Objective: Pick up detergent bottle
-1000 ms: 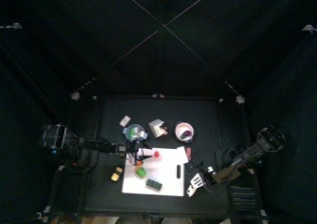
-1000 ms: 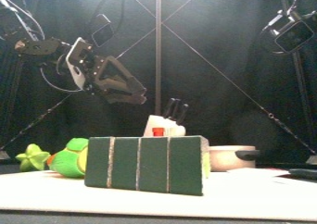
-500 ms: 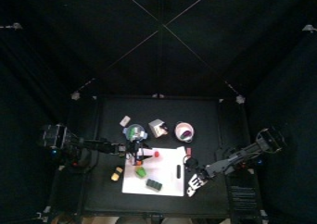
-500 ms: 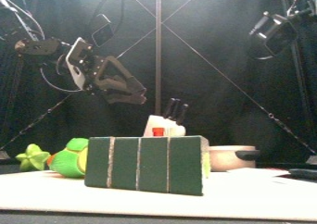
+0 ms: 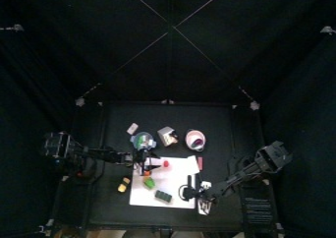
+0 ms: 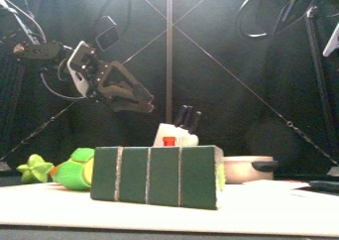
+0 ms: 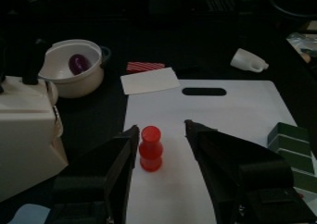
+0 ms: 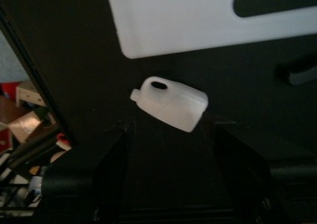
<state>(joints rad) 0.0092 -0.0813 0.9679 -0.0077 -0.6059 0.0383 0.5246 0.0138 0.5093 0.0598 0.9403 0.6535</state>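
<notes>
The bench (image 5: pixel 105 114) carries a white cutting board (image 7: pixel 229 112). The white detergent bottle (image 8: pixel 170 103) lies at its 5 o'clock. Right tool (image 8: pixel 171 135) hovers above, spread wide, empty; descending off-centre could knock it away. Left tool (image 7: pixel 161 144) rests released.

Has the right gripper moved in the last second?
Yes. In the top view the right gripper has swung toward the front and a little left, by the white cutting board's right edge.
</notes>
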